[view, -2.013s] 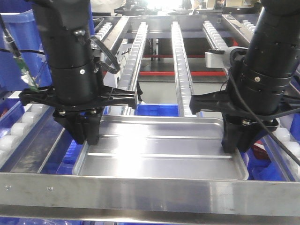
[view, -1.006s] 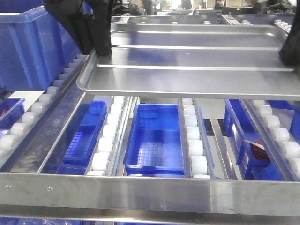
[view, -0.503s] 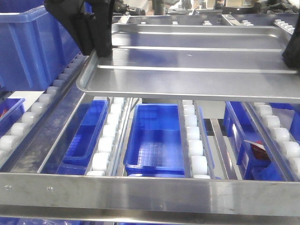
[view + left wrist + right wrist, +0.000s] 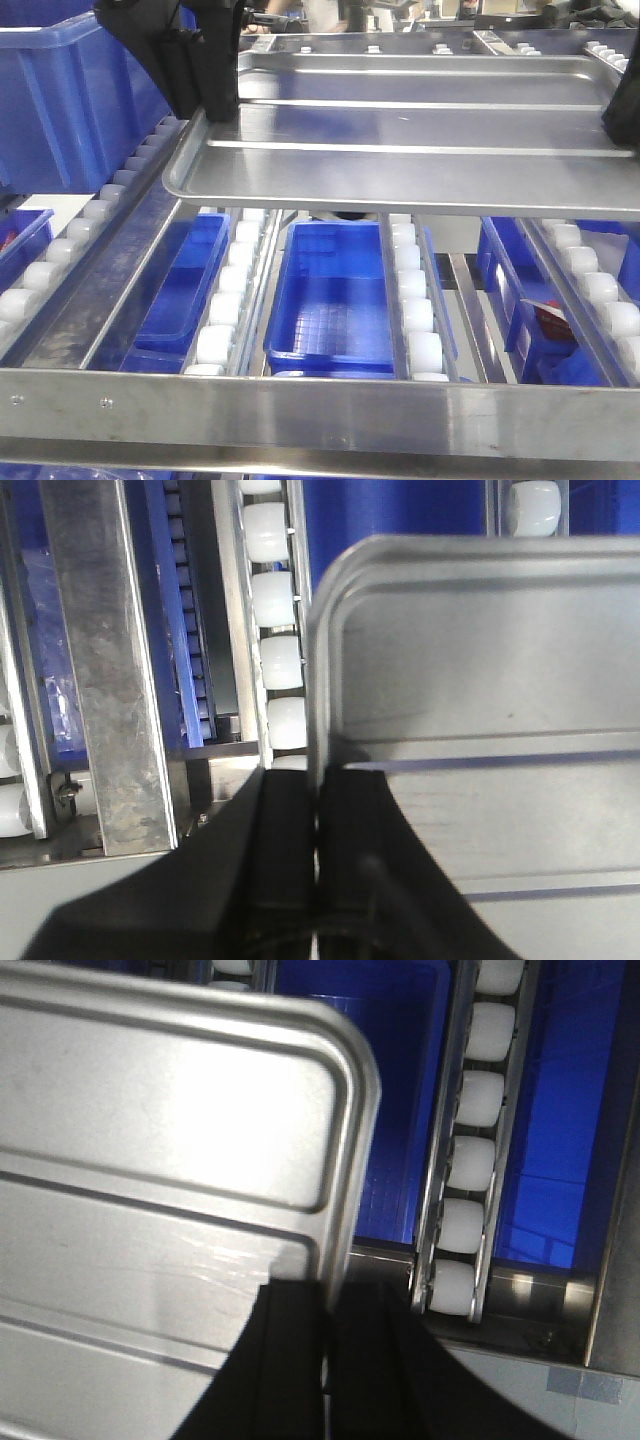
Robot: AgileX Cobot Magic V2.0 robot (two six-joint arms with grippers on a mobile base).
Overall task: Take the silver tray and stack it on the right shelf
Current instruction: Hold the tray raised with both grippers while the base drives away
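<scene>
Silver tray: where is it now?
Front view: the silver tray hangs above the roller rails, its left rim clamped by the left gripper, its right rim by the right gripper.

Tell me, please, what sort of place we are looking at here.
Most likely a factory or warehouse picking line: a steel flow rack with rails of white rollers, blue plastic bins on the level beneath, and a silver tray held above it.
</scene>
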